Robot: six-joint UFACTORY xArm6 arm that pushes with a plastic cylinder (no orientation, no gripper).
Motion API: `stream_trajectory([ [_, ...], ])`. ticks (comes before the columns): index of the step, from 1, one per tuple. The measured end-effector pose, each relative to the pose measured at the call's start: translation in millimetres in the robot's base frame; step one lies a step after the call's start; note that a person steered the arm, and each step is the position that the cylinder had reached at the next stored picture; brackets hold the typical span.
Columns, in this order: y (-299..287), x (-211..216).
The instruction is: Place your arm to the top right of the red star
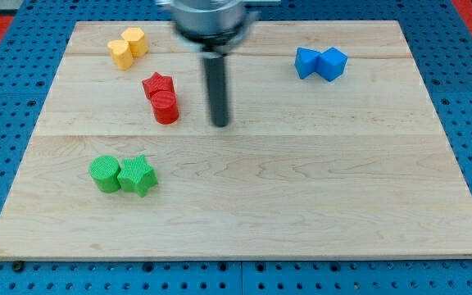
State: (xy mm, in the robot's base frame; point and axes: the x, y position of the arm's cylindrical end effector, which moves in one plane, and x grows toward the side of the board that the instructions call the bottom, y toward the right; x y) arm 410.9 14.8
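Note:
The red star [157,83] lies on the wooden board in the upper left part of the view. A red cylinder [165,107] touches it just below. My tip [220,124] is down on the board to the right of the red cylinder and lower right of the red star, a short gap away from both. The dark rod rises from the tip to the arm's head at the view's top.
Two yellow blocks [127,47] sit touching at the upper left. Two blue blocks [320,63] sit touching at the upper right. A green cylinder [103,174] and a green star [138,175] touch at the lower left. The board [301,205] lies on a blue pegboard.

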Motion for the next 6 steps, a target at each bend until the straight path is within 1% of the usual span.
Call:
stream_trajectory([
  [1, 60, 5],
  [2, 76, -31],
  [3, 11, -67],
  [4, -50, -122],
  [5, -96, -126],
  [6, -110, -81],
])
